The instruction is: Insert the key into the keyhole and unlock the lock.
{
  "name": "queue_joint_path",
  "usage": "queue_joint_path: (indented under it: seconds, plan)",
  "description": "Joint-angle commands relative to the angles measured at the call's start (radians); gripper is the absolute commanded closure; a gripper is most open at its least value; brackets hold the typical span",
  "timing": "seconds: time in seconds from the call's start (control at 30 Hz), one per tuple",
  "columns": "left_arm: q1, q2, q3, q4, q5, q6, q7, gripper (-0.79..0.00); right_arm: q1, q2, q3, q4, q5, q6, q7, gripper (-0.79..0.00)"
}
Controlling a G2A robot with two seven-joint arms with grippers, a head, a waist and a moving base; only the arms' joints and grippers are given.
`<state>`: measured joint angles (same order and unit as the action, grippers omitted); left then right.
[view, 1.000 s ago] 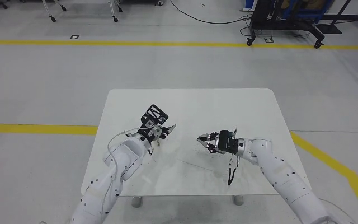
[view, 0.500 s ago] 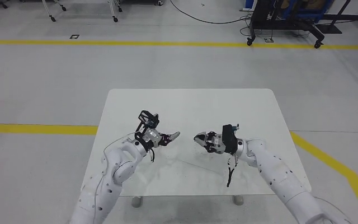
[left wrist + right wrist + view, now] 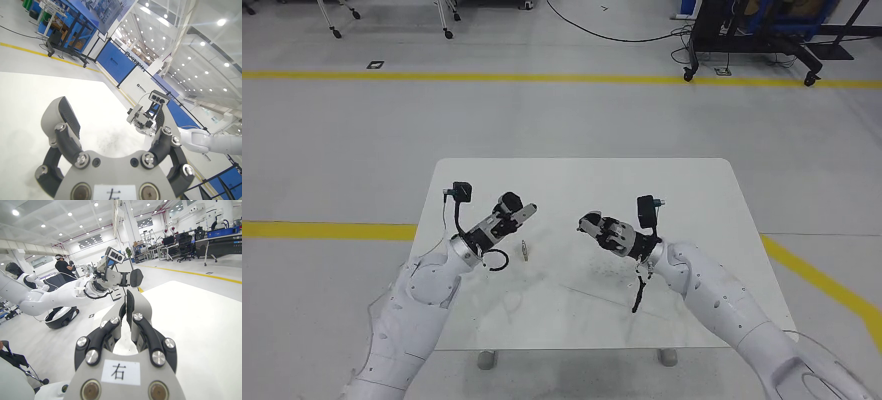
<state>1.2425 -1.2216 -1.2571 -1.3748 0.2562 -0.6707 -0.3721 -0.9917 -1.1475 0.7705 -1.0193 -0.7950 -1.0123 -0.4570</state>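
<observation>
Fingers of the left gripper [image 3: 113,106] stand spread wide, their ribbed pads [image 3: 69,115] facing each other across an open gap with nothing between them. In the top view the left gripper [image 3: 518,209] is raised above the white table [image 3: 682,190], its fingertips directed toward the opposite arm. Fingers of the right gripper [image 3: 127,298] are pressed together, pad against pad. Whether anything thin is pinched between them cannot be told. In the top view the right gripper [image 3: 587,222] has its fingertips turned toward the left fingertips, and the two pairs are well apart. A small metal piece [image 3: 525,250] lies on the table surface near the left fingertips, on the side toward the robot. It sits below the left gripper's fingers in the top view, closer to the left pair than to the right. It touches neither gripper and lies outside the gap of the spread fingers. At this scale it cannot be told whether the piece is the key or the lock.
</observation>
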Motion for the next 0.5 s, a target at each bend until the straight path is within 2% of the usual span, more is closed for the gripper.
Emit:
queue_joint_path:
  seconds: [0.0, 0.07, 0.17, 0.23, 0.3, 0.33, 0.4, 0.43, 0.47]
  plan:
    - [0.003, 0.000, 0.002, -0.001, -0.004, 0.003, 0.001, -0.785, 0.000, 0.000, 0.000, 0.000, 0.000, 0.000, 0.000, 0.000]
    - [0.014, -0.003, 0.017, -0.010, -0.041, 0.025, -0.010, -0.785, -0.012, -0.002, -0.006, -0.016, 0.024, 0.000, 0.008, 0.000]
    - [0.019, -0.008, 0.039, -0.003, -0.195, 0.054, -0.067, -0.785, -0.027, -0.004, -0.025, -0.039, 0.150, 0.000, 0.049, 0.000]
    - [0.005, -0.008, 0.051, 0.016, -0.318, 0.083, -0.161, -0.785, -0.029, -0.006, -0.047, -0.056, 0.260, 0.000, 0.091, 0.000]
    - [-0.015, -0.005, 0.050, 0.034, -0.351, 0.102, -0.224, -0.785, -0.025, -0.006, -0.073, -0.069, 0.371, 0.000, 0.147, 0.000]
    - [-0.022, -0.004, 0.051, 0.038, -0.335, 0.103, -0.236, -0.736, -0.021, -0.004, -0.082, -0.068, 0.418, 0.000, 0.178, 0.000]
    - [-0.026, -0.004, 0.060, 0.036, -0.310, 0.093, -0.243, -0.526, -0.011, -0.003, -0.098, -0.058, 0.490, 0.000, 0.238, 0.000]
    - [-0.027, -0.004, 0.066, 0.033, -0.302, 0.087, -0.249, -0.394, -0.006, -0.004, -0.105, -0.053, 0.522, 0.000, 0.265, 0.000]
    - [-0.028, -0.004, 0.070, 0.033, -0.295, 0.084, -0.253, -0.363, -0.003, -0.005, -0.113, -0.050, 0.555, 0.000, 0.289, 0.000]
